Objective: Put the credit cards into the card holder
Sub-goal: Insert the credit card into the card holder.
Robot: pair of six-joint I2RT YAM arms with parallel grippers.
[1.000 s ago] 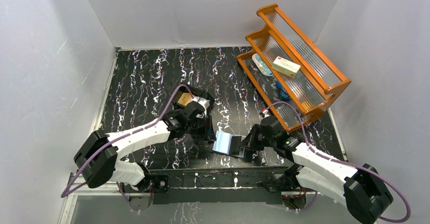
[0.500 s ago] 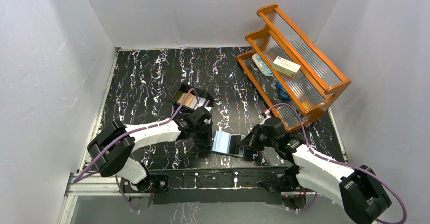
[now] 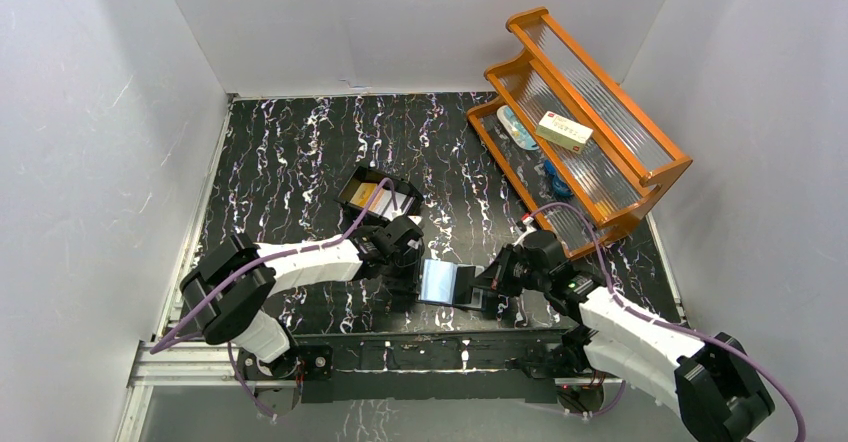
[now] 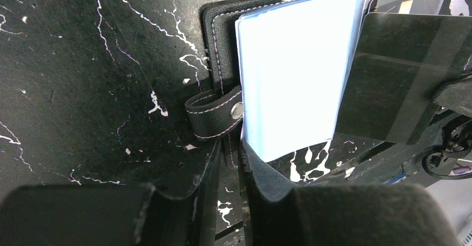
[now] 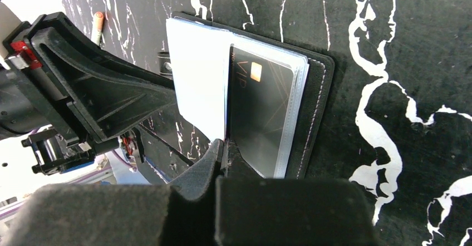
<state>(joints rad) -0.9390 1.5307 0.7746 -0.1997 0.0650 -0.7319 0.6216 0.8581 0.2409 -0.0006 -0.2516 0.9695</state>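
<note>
The card holder (image 3: 440, 284), a black stitched wallet, lies open near the front edge with pale blue sleeves (image 4: 289, 73) fanned up. Its snap tab (image 4: 214, 115) sticks out to the left. My left gripper (image 4: 230, 148) is at the holder's left edge (image 3: 410, 272), its jaws nearly together on the stitched cover just below the tab. My right gripper (image 5: 224, 144) is shut on the edge of a dark credit card (image 5: 259, 118), which sits over the holder's right half (image 4: 389, 79). More credit cards (image 3: 380, 199), orange and white, lie in a black box behind.
A wooden shelf rack (image 3: 590, 122) stands at the back right, holding a cream-and-red carton (image 3: 563, 132) and small blue items. The black box (image 3: 352, 188) sits just behind my left arm. White walls close in on the left, right and back.
My left gripper came down at the holder's left edge and narrowed its jaws on the cover. The right gripper and dark card barely moved.
</note>
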